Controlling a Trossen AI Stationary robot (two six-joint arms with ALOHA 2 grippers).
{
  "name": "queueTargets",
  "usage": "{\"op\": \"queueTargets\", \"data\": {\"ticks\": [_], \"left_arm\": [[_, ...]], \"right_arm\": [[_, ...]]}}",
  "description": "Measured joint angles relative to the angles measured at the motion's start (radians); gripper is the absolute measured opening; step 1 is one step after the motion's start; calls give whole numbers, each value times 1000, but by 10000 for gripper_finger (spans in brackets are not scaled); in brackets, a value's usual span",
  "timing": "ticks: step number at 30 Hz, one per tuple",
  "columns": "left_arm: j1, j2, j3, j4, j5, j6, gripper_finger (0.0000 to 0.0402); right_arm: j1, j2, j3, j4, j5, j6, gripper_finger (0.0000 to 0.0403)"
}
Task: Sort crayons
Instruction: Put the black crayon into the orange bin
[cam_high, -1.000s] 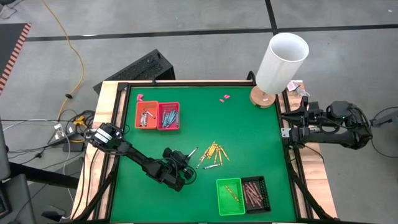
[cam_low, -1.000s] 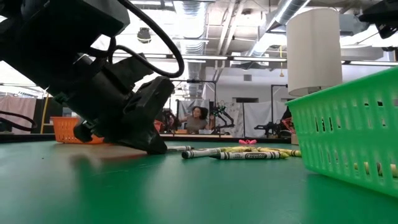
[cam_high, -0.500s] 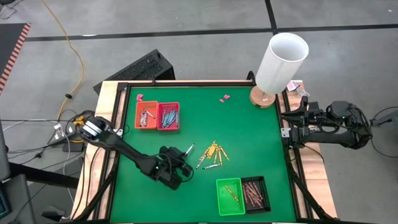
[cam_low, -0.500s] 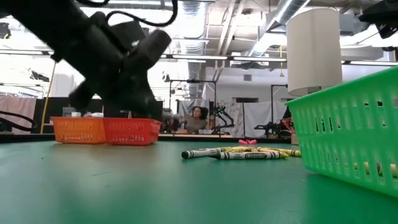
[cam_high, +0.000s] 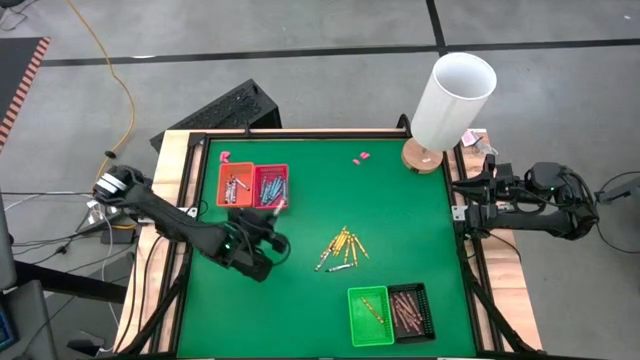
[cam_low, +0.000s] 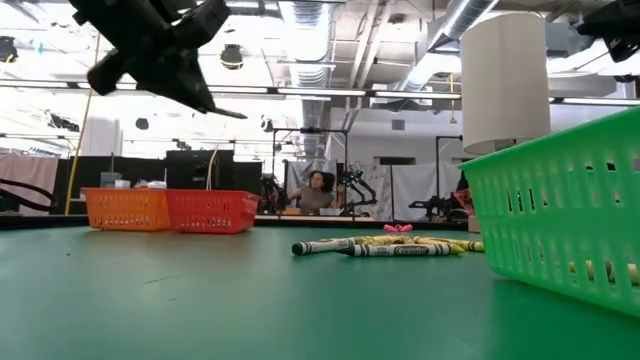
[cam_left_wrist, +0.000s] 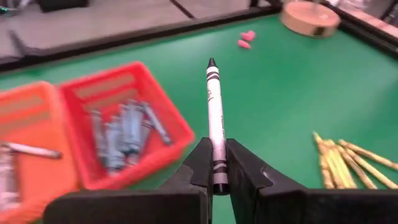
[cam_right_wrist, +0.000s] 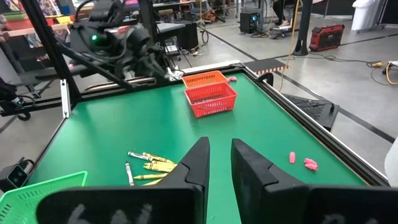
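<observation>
My left gripper (cam_high: 268, 228) hangs above the green table just near of the red tray (cam_high: 271, 186), shut on one grey crayon (cam_left_wrist: 215, 118). In the low view this gripper (cam_low: 165, 55) is high up, with the crayon's tip (cam_low: 228, 113) sticking out of it. A loose heap of mostly yellow crayons (cam_high: 343, 247) lies flat on the mat at the table's middle. The red tray holds blue-grey crayons (cam_left_wrist: 124, 134), and the orange tray (cam_high: 236, 185) beside it holds a few grey ones. My right gripper (cam_right_wrist: 221, 163) waits at the table's right edge, open and holding nothing. My left gripper pinches the grey crayon's blunt end (cam_left_wrist: 217, 177) between its two fingers. The crayon lies along the fingers and sticks out well past their tips, its pointed end (cam_left_wrist: 211, 63) leading. It is lifted clear of the table and slants slightly downward.
A green tray (cam_high: 370, 315) and a black tray (cam_high: 410, 312) with crayons stand at the near right. A tall white cylinder (cam_high: 453, 100) on a wooden base stands at the far right corner. Pink scraps (cam_high: 361, 157) lie near the far edge.
My left gripper has risen from the mat beside the crayon heap. It has moved toward the table's left and far edges, up to the red tray. The grey crayon went with it and is lifted clear. My right arm has kept still.
</observation>
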Motion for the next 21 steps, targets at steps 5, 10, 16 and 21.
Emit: {"op": "queueTargets", "data": {"ticks": [5, 10, 16, 21], "left_arm": [[50, -87, 0, -213, 5, -109, 12], [121, -110, -3, -408, 49, -263, 12], [217, -110, -80, -434, 166, -315, 12], [276, -110, -173, -356, 231, -307, 12]], "right_arm": [[0, 0, 0, 0, 0, 0, 68], [0, 0, 0, 0, 0, 0, 68], [0, 0, 0, 0, 0, 0, 68], [0, 0, 0, 0, 0, 0, 68]]}}
